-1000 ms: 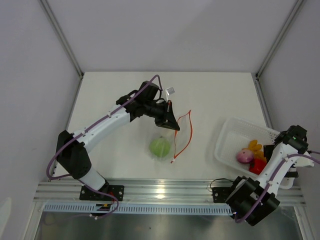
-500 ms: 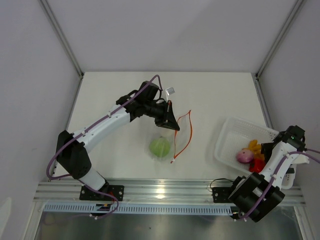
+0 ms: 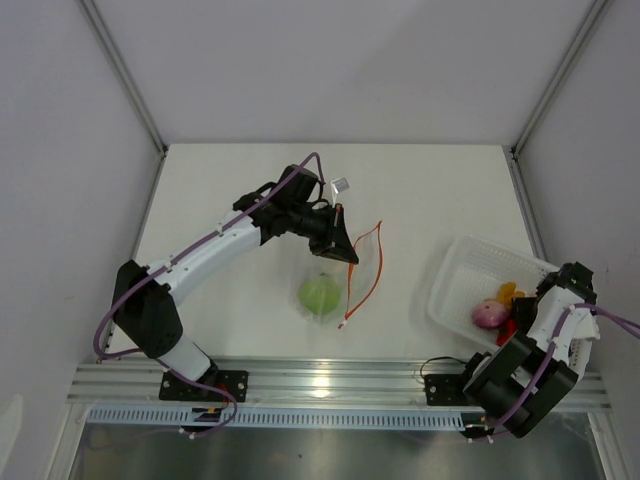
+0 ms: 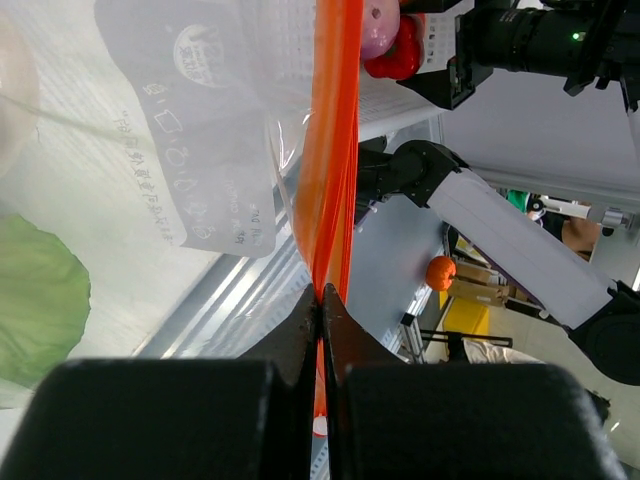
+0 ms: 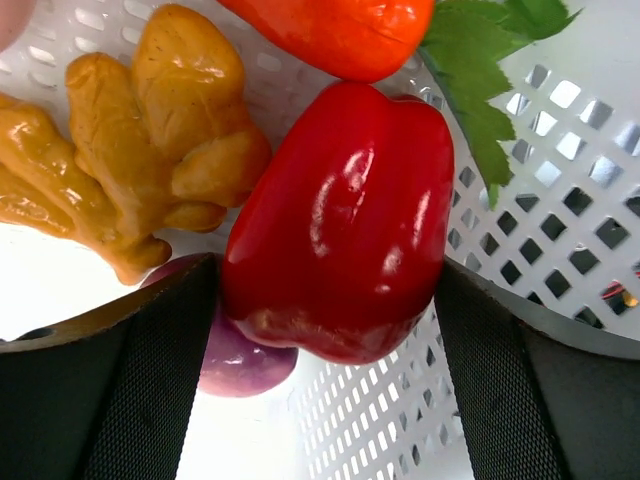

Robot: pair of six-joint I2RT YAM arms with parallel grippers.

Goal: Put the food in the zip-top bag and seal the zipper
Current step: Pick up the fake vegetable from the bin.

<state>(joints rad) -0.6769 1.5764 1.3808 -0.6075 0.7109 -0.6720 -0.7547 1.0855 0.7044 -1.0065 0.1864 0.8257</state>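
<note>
My left gripper [image 3: 343,248] [image 4: 320,290] is shut on the red-orange zipper [image 3: 366,262] [image 4: 332,150] and holds the clear zip-top bag [image 3: 338,290] [image 4: 200,150] up by its top edge. The green round fruit [image 3: 318,295] [image 4: 40,300] lies inside the bag. My right gripper [image 3: 522,320] [image 5: 328,290] is down in the white basket [image 3: 468,262] [image 5: 560,200]. Its pads touch both sides of the red pepper [image 3: 513,332] [image 5: 340,220], which rests in the basket. The orange-yellow lumpy piece [image 3: 510,292] [image 5: 150,150] and the pink one [image 3: 488,314] [image 5: 245,365] lie beside it. I see no white radish.
An orange-red toy with green leaves [image 5: 340,30] lies beside the red pepper in the basket. A small grey clip-like piece [image 3: 340,183] is attached to the left gripper. The metal rail [image 3: 320,380] runs along the near edge.
My right arm has swung left and down into the basket, over the red pepper. The left gripper and the bag have hardly moved.
</note>
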